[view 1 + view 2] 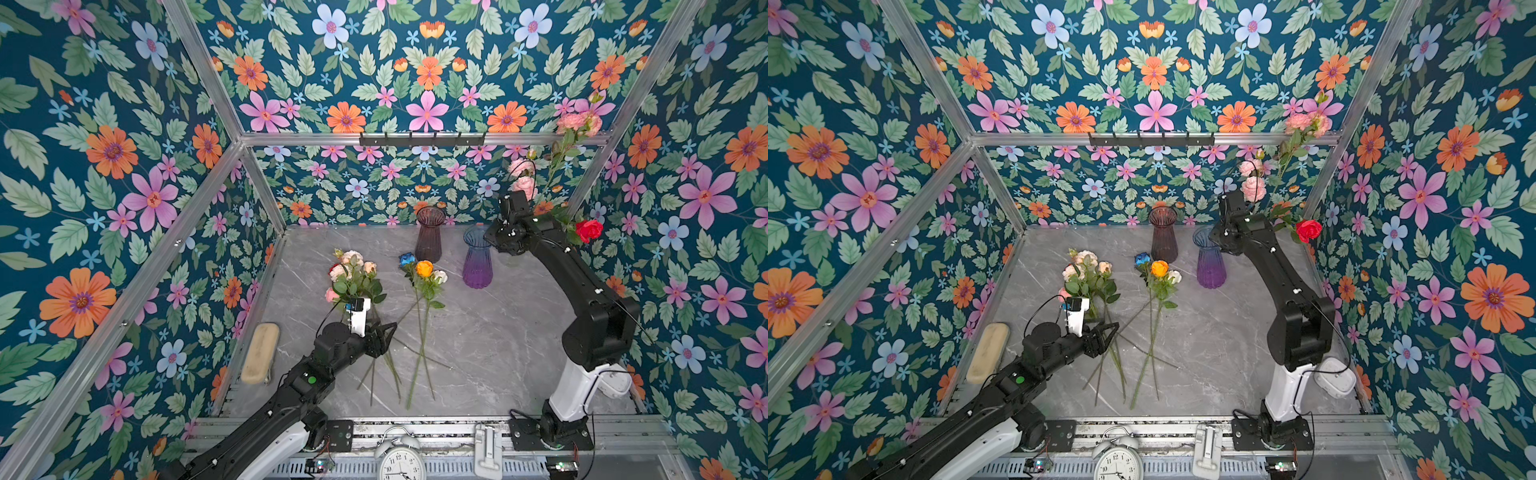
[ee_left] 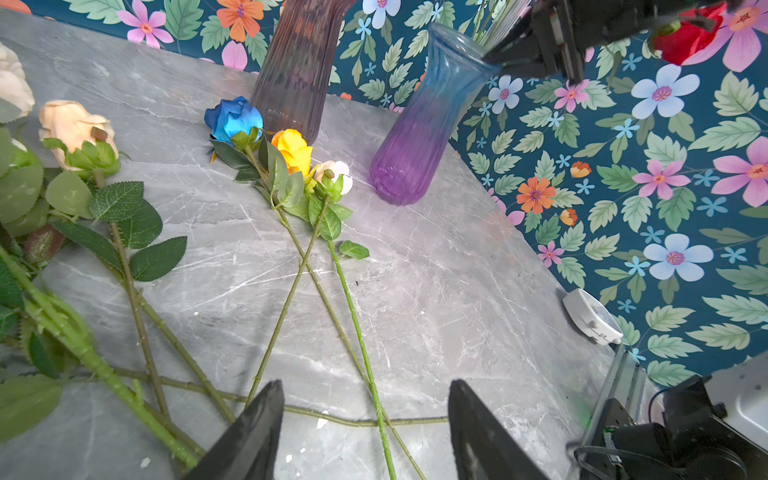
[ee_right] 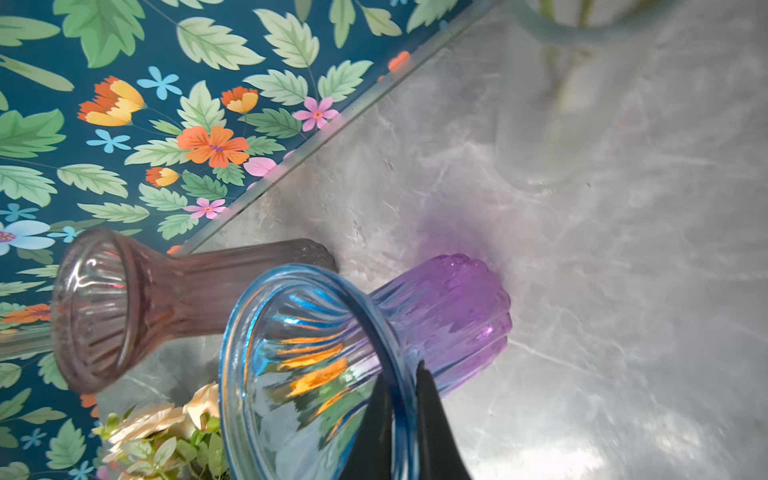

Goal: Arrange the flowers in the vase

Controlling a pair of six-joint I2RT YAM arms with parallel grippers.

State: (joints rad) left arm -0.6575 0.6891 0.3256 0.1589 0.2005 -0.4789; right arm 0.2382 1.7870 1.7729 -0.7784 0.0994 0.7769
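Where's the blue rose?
In both top views the blue rose lies on the table, left of the base of the dark vase, beside the orange rose.

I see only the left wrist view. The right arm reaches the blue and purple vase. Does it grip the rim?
Observer: Yes. The right wrist view shows the right gripper with jaws shut on the rim of the blue and purple vase, one inside, one outside.
Operator: And the red rose behind, does it stand in some vase?
Observer: Probably. The right wrist view shows green stems inside a clear vase, blurred; in a top view the red rose stands beside tall pink flowers.
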